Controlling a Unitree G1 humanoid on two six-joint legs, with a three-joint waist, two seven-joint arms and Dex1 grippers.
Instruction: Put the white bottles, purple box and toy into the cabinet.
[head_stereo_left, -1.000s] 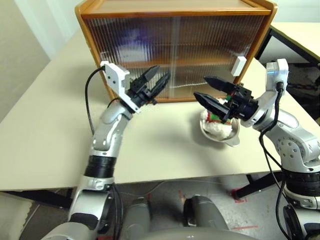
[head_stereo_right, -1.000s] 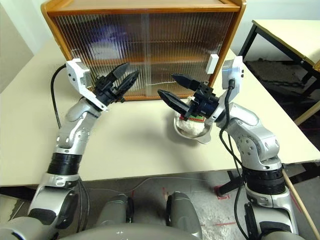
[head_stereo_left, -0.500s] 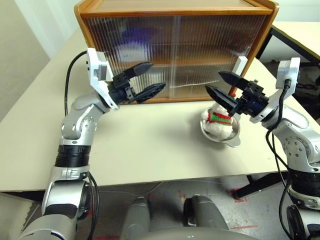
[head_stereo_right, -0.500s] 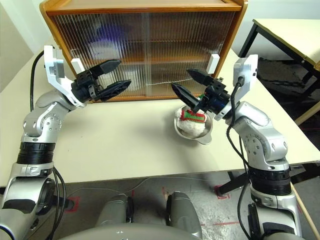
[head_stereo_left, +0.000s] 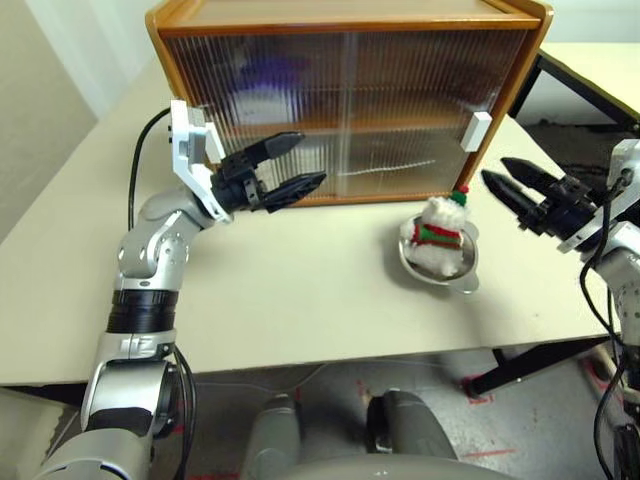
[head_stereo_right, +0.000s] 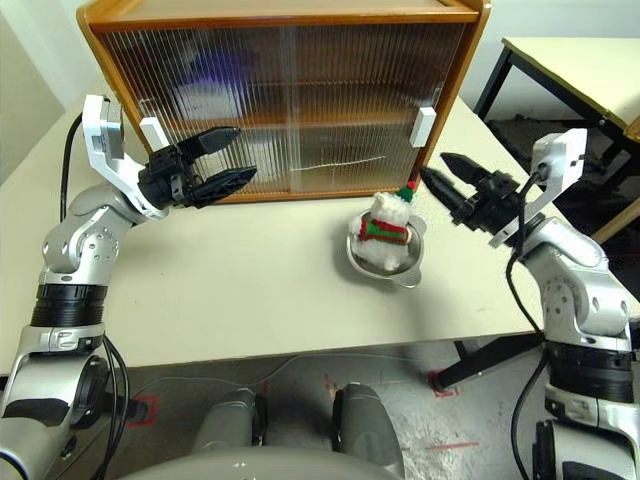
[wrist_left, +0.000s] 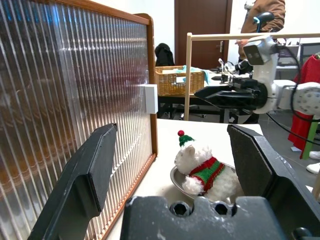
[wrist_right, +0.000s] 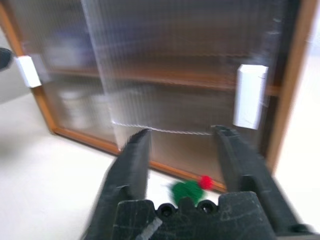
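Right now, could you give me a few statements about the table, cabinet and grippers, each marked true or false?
1. The toy sits in a steel bowl on the table. True.
2. Both sliding doors of the cabinet are pushed wide open. False: the ribbed doors cover the whole front.
3. The left gripper is open and holds nothing. True.
4. The right gripper is clamped on the toy. False: it is off to the toy's right, apart from it, with a gap between its fingers and nothing in them.
5. A purple shape shows through the ribbed door on the upper shelf. True.
6. The toy wears a blue scarf. False: the scarf is red and green.
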